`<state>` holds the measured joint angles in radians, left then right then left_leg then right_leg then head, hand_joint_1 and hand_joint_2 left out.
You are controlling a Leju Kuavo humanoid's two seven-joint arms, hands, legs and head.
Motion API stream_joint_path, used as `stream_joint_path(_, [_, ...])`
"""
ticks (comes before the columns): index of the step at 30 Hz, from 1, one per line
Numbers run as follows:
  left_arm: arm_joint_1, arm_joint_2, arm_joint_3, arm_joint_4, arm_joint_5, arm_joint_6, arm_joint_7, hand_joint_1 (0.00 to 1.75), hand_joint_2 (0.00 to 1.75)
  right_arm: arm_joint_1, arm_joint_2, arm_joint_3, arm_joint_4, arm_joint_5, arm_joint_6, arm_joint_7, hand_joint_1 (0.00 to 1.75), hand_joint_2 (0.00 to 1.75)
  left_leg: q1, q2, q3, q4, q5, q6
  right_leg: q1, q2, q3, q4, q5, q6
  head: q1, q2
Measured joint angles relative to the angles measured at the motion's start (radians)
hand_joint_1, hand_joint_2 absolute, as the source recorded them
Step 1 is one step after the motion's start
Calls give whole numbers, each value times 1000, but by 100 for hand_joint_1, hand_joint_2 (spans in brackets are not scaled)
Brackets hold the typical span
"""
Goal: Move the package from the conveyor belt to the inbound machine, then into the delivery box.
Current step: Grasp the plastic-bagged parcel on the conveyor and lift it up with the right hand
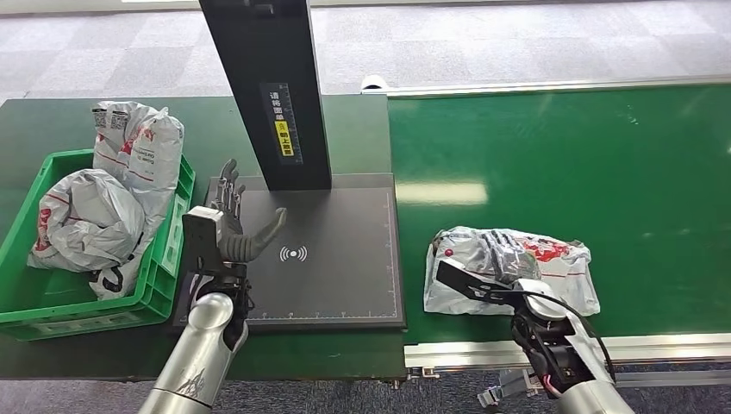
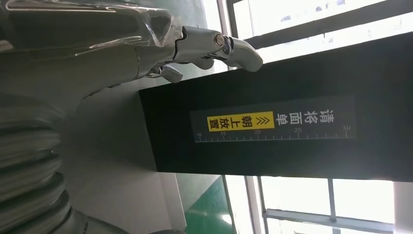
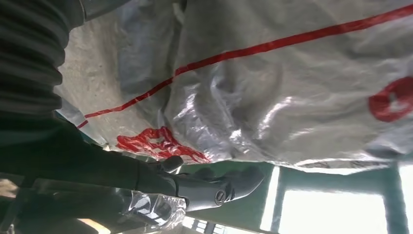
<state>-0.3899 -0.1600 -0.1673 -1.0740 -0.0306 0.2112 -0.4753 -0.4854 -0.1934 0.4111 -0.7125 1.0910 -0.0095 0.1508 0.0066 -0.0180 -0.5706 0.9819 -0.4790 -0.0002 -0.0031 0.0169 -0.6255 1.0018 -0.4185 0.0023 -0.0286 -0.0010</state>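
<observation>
The package (image 1: 517,267) lies on the green belt (image 1: 603,155), at four o'clock from the scanner pad (image 1: 345,259). The right hand (image 1: 487,280) rests on it, fingers on its top, thumb apart, no clear grip. The left hand (image 1: 231,226) hovers at the pad's nine o'clock edge, fingers spread, holding nothing.

Silver arms, dark grey fingers (image 1: 229,185)

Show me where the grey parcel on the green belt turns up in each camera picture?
Head view: the parcel lies on the belt, under the right hand.
Left wrist view: not in it.
Right wrist view: the parcel spans most of the picture.
Shared landmark: its red markings.
</observation>
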Motion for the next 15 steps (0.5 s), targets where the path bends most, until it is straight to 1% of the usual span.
stream_joint_path(4, [1,0,10,-1,-2,-8,-2,0,175,24,-40,-16,-8,28,90,3,0,175,0,0,0,0,0,0,0,0,0,0,0,0,0,0])
stream_joint_path(7, [-6,0,14,3,-1,-10,-7,0,175,24,-76,-15,5,52,141,-13,0,175,0,0,0,0,0,0,0,0,0,0,0,0,0,0])
stream_joint_path(11, [-23,0,15,14,2,-12,-8,0,175,5,-105,-10,34,60,165,-32,0,175,0,0,1,0,0,0,0,0,1,0,0,0,0,0])
stream_joint_path(15, [-32,0,15,21,2,-12,-8,0,175,-7,-114,-3,52,60,165,-36,173,175,0,0,1,0,0,0,0,0,1,0,0,0,0,0])
